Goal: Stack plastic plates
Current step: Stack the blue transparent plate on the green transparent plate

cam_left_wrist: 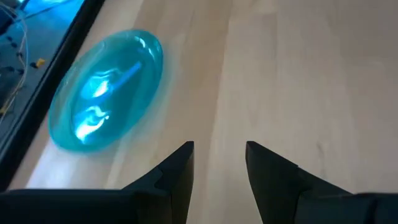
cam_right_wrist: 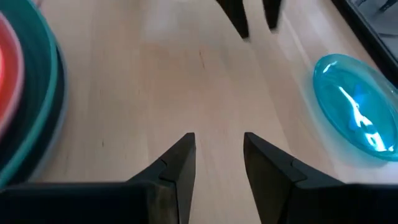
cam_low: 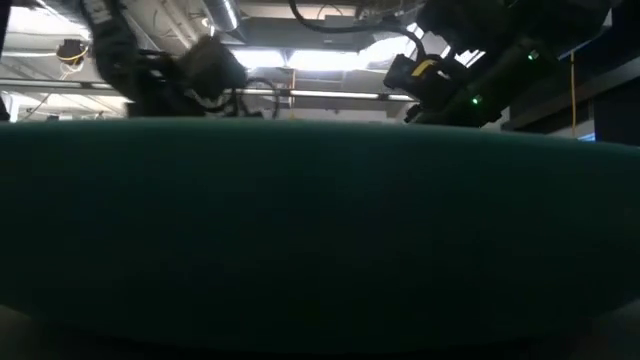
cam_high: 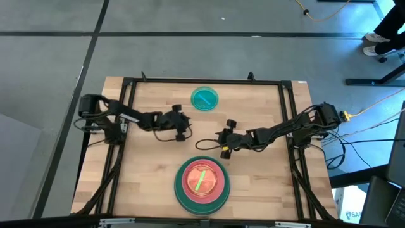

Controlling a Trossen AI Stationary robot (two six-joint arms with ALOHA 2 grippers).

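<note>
A small translucent teal plate (cam_high: 204, 99) lies flat on the table near its far edge, also seen as the teal plate (cam_left_wrist: 106, 90) and the teal plate (cam_right_wrist: 354, 106). Near the table's near edge stands a stack (cam_high: 202, 183): a large dark green plate at the bottom and pink and orange plates on top, with a lime green streak across them. My left gripper (cam_high: 180, 124) (cam_left_wrist: 219, 155) hovers open, on the near left of the teal plate. My right gripper (cam_high: 224, 140) (cam_right_wrist: 217, 146) hovers open between the teal plate and the stack (cam_right_wrist: 25, 93).
The dark green plate's rim (cam_low: 320, 220) fills the low view, with both arms showing above it. A black frame (cam_high: 202, 81) borders the wooden table. My left gripper's fingers (cam_right_wrist: 255, 15) show at the far end of the right wrist view. Bare wood lies between the grippers.
</note>
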